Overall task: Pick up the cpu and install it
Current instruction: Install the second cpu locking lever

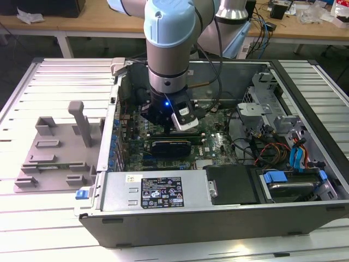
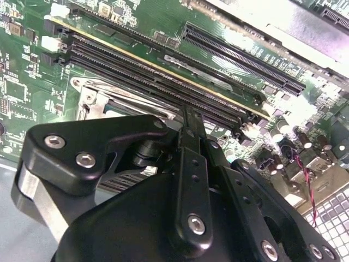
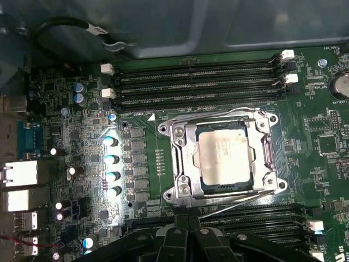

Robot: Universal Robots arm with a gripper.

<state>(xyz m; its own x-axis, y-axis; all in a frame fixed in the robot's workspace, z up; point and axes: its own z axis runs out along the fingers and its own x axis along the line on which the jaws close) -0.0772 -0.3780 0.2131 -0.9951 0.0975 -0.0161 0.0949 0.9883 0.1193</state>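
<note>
Wooden benches (image 1: 82,24) behind a slatted metal table (image 1: 49,224).

We see the arm (image 1: 169,49) reaching down into the open computer case (image 1: 218,213), its gripper (image 1: 170,128) low over the green circuit board (image 1: 218,144). A grey plastic tray (image 1: 54,158) lies outside the case, well apart from the jaws.

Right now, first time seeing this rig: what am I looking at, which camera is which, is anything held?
One robot arm reaches into an open computer case lying on a slatted table. The exterior view sees this from outside; a grey fixture tray sits to that view's left. Both wrist views ride on the arm. The first wrist view looks down on the green motherboard: the cpu already lies in its socket frame. The gripper sits just beside that frame, fingers together, holding nothing.
</note>
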